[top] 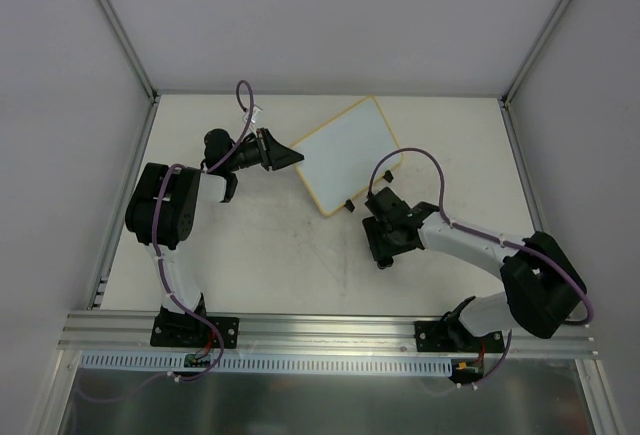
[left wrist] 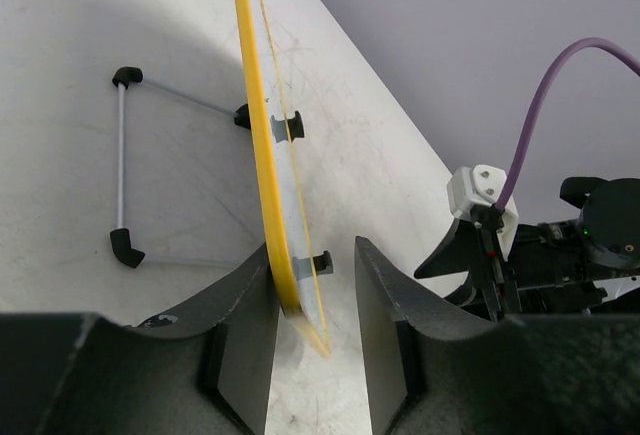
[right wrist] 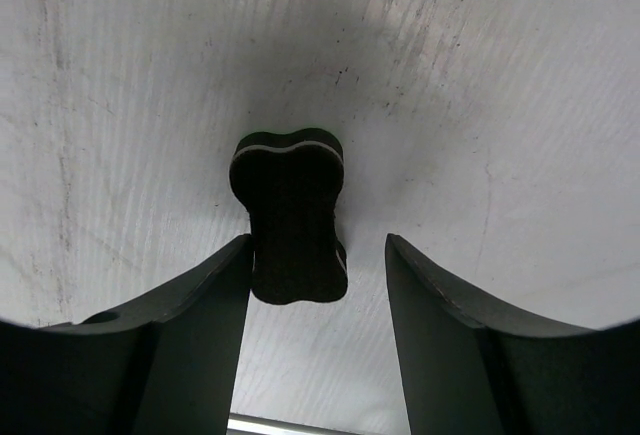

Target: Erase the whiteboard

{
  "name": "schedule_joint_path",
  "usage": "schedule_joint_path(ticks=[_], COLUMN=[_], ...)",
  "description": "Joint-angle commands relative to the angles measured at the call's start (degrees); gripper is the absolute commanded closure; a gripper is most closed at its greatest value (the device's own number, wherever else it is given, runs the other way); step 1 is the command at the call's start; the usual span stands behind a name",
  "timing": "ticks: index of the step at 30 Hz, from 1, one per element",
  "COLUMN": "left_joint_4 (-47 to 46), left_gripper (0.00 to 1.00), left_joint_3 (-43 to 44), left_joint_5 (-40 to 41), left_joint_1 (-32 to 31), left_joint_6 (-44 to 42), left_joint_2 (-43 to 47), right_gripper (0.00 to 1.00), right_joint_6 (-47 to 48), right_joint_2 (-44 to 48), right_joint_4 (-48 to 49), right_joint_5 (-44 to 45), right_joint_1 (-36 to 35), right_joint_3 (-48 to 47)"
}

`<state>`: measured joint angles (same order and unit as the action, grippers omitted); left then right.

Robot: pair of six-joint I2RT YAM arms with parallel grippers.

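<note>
Top view: fixed high behind the near edge of the table (top: 260, 255), looking down on all of it. Left wrist view: close, looking along the left gripper (left wrist: 312, 255) at the whiteboard (left wrist: 255, 135) edge-on; the top view shows the same whiteboard. Right wrist view: very close, facing the table past the right gripper (right wrist: 318, 245).

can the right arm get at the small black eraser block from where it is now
Probably yes: the small black waisted eraser block lies on the white table between the open fingers of the right gripper, closer to one of them, with nothing over or beside it. Closing should catch it.
</note>
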<state>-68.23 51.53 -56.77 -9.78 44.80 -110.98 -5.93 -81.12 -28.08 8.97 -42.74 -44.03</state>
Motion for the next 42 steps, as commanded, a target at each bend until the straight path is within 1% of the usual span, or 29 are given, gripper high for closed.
schedule_joint_path(ticks=[1,8,12,14,17,18,19,20,21,23,24,25,27,28,29,30,31,33,34,35,36,37,38,39,40,42], left_joint_4=[-2.8,-1.5,-1.0,-2.3,-3.5,-3.8,-4.1,-4.4,-5.5,-6.0,-6.0,-6.0,-6.0,-7.3,-7.7,-7.4,-6.8,-0.7,2.4,9.1,12.7,16.2,19.5,26.4,29.4,35.5], left_gripper=[0.64,0.49,0.48,0.47,0.4,0.39,0.39,0.38,0.33,0.21,0.16,0.09,0.04,0.01,0.01,0.01,0.01,0.01,0.01,0.01,0.01,0.01,0.01,0.01,0.01,0.01], left_joint_3=[0.8,0.5,0.2,-0.7,-2.0,-2.3,-2.7,-2.8,-3.0,-3.7,-4.1,-5.0,-6.8,-9.7,-11.3,-13.1,-16.3,-18.7,-20.4,-21.0,-21.6,-22.4,-22.7,-23.0,-23.4,-24.4], left_joint_5=[-2.2,-1.2,-0.4,0.1,1.4,1.4,1.4,1.4,1.2,1.9,2.1,3.0,4.0,4.5,6.1,7.1,8.1,11.3,12.4,13.5,16.5,17.9,19.2,20.9,23.3,23.3], left_joint_1=[-0.4,0.1,0.7,1.2,2.1,2.5,2.7,3.4,3.6,4.2,4.4,4.6,5.1,5.1,5.1,5.0,5.0,4.8,4.2,3.8,3.4,2.9,2.0,1.4,1.3,0.9], left_joint_6=[-2.2,-3.6,-3.8,-3.8,-3.5,-3.2,-3.0,-2.6,-2.3,-1.4,-1.4,-1.4,-1.4,-1.6,-1.8,-2.9,-3.7,-7.4,-8.8,-11.9,-13.2,-14.5,-15.7,-17.0,-17.5,-18.9], left_joint_2=[2.1,2.2,2.1,2.1,2.6,2.7,2.9,3.0,3.1,3.8,4.3,5.5,7.6,10.8,13.0,15.3,21.0,27.4,34.0,37.5,40.6,46.8,49.7,52.2,56.5,60.2], right_gripper=[0.41,0.41,0.41,0.41,0.41,0.41,0.39,0.38,0.37,0.36,0.36,0.35,0.35,0.35,0.34,0.31,0.29,0.22,0.13,0.11,0.07,0.07,0.06,0.06,0.05,0.05], right_joint_6=[-0.9,-0.7,-0.7,-0.7,-0.5,-0.3,0.2,0.6,0.8,1.8,2.1,2.6,3.3,3.6,3.9,4.3,4.6,4.5,4.5,4.8,5.2,5.4,5.4,5.5,5.5,5.5], right_joint_2=[3.5,5.6,7.1,8.1,11.1,11.9,13.7,14.6,15.5,17.9,18.8,19.8,22.9,24.2,27.0,28.6,30.4,35.6,37.3,38.8,41.2,42.1,42.8,43.4,44.3,45.0], right_joint_4=[0.6,0.6,0.7,0.9,1.7,2.3,2.7,2.9,3.1,3.0,3.2,3.4,4.2,4.7,5.1,6.9,7.9,10.4,11.4,12.1,12.9,13.0,13.2,13.6,14.0,15.4], right_joint_5=[2.0,2.5,2.6,3.0,3.9,4.0,4.0,4.0,4.3,4.6,4.6,4.9,4.6,4.5,4.6,4.5,4.2,5.1,5.6,5.7,5.7,6.0,6.1,6.1,6.5,7.0], right_joint_1=[-0.4,-0.3,-0.4,-0.4,-0.4,-0.4,-0.4,-0.3,-0.3,-0.4,-0.3,-0.3,-0.4,-0.3,-0.3,-0.3,-0.3,-0.3,-0.3,-0.3,-0.2,-0.2,-0.2,-0.2,-0.2,-0.1], right_joint_3=[0.1,0.1,0.3,0.3,0.9,1.0,1.1,1.1,1.0,0.7,0.6,0.4,0.4,0.7,1.0,1.5,2.3,4.6,5.7,7.3,7.9,8.3,8.7,9.4,9.8,11.5])
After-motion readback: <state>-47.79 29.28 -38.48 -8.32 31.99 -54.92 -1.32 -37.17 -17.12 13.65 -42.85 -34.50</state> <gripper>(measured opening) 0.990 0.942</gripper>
